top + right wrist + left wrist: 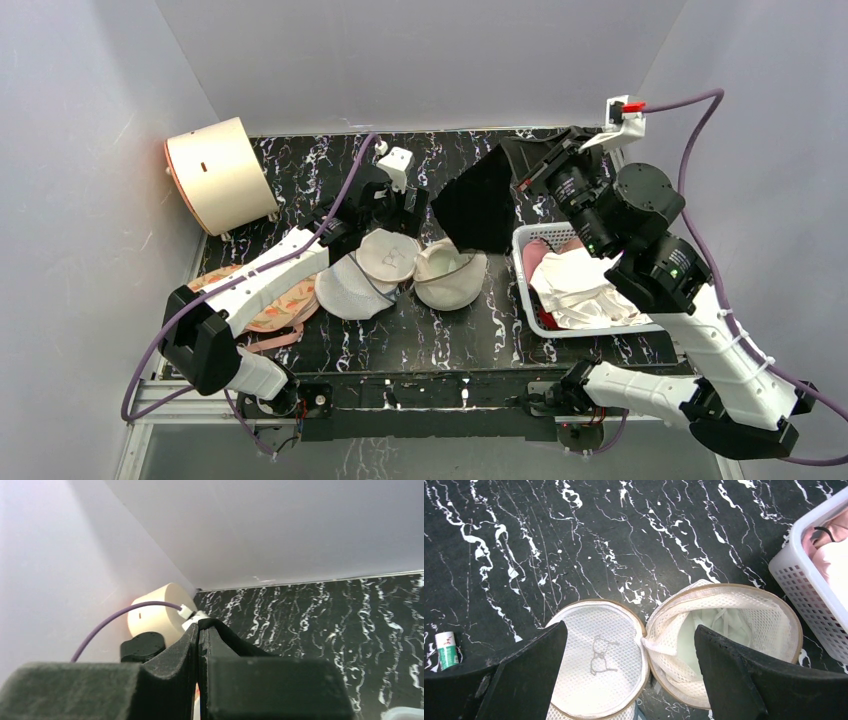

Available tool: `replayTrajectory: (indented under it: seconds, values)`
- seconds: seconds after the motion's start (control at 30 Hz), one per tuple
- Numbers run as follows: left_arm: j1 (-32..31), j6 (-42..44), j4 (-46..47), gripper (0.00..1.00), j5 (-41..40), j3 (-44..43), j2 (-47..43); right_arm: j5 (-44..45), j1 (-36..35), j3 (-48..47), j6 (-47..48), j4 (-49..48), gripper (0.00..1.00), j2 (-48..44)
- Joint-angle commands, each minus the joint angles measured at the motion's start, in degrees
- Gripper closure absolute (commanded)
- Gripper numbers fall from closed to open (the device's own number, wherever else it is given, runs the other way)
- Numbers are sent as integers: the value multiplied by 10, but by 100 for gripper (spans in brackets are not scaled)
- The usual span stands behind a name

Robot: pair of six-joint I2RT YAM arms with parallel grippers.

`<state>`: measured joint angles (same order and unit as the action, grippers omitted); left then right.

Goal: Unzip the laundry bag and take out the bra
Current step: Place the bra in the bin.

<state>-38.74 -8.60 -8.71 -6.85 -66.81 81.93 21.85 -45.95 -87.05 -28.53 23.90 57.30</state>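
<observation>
– Mesh laundry bag (599, 665), cream: where?
– On desk (574, 540), unzipped, splayed; bra (719, 630) exposed in half nearest basket (814, 595). Left claw (629, 630) spread above, presumably to reach in; right claw (199, 627) pressed together, holding up a black cloth.

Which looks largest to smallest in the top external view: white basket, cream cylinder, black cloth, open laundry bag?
1. white basket
2. cream cylinder
3. black cloth and open laundry bag: these two look too alike in size to rank.
</observation>
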Motion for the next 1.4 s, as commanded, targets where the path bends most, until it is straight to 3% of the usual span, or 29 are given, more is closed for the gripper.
replayTrajectory:
  seconds: [0.0,0.3,0.67,0.87,1.1,1.37]
  values:
    - [2,2,35,2,45,10,-50,58,2,15,22,2,100,-12]
    - [3,8,90,2,60,52,-96,114,2,17,40,58,100,2]
    - [3,8,79,2,62,43,-81,370,2,38,143,176,100,-31]
    - [3,4,76,1,64,41,-80,466,2,63,196,217,100,-76]
    - [3,3,77,2,66,42,-79,404,2,185,122,189,100,-105]
    - [3,8,71,1,57,40,-64,381,33,326,0,83,100,-25]
